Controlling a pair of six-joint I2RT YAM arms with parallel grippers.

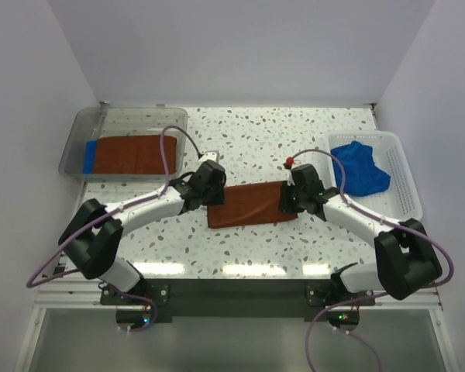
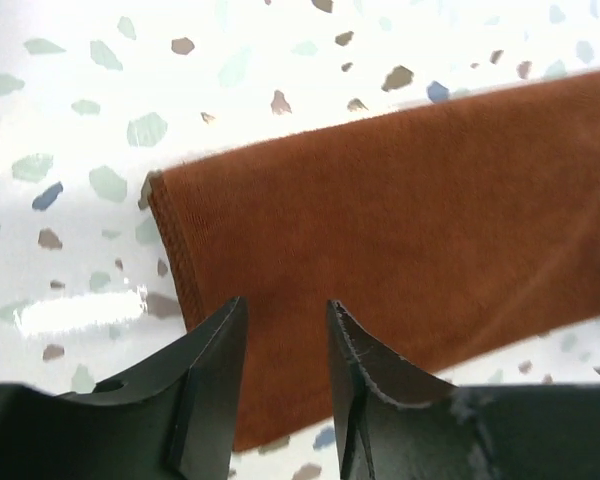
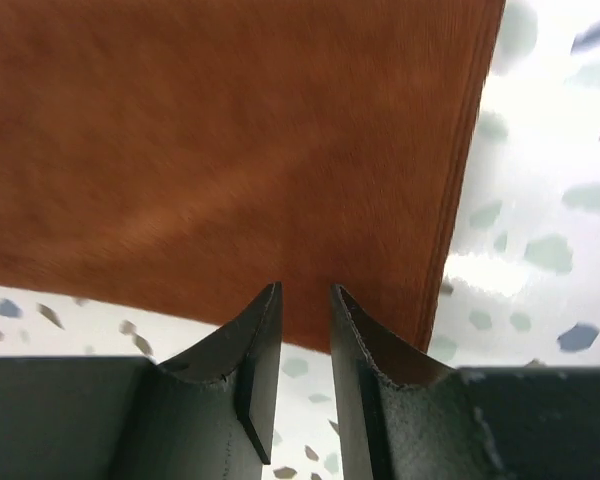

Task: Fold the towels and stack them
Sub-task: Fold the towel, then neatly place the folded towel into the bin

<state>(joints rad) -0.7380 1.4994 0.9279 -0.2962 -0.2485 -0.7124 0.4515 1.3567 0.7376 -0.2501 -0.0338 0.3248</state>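
Observation:
A brown towel (image 1: pixel 252 204), folded into a long strip, lies flat on the speckled table in the middle. My left gripper (image 1: pixel 214 190) hovers over its left end; in the left wrist view the gripper (image 2: pixel 285 310) is open and empty above the towel (image 2: pixel 410 220), near the hemmed short edge. My right gripper (image 1: pixel 291 198) is over the towel's right end; in the right wrist view the gripper (image 3: pixel 305 293) stands narrowly open with nothing between its jaws, at the near long edge of the towel (image 3: pixel 220 150), close to the layered corner.
A clear bin (image 1: pixel 77 128) at the back left holds a folded brown towel (image 1: pixel 132 153) on top of a blue one (image 1: pixel 89 155). A white basket (image 1: pixel 407 174) at the right holds a crumpled blue towel (image 1: pixel 359 167). White walls enclose the table.

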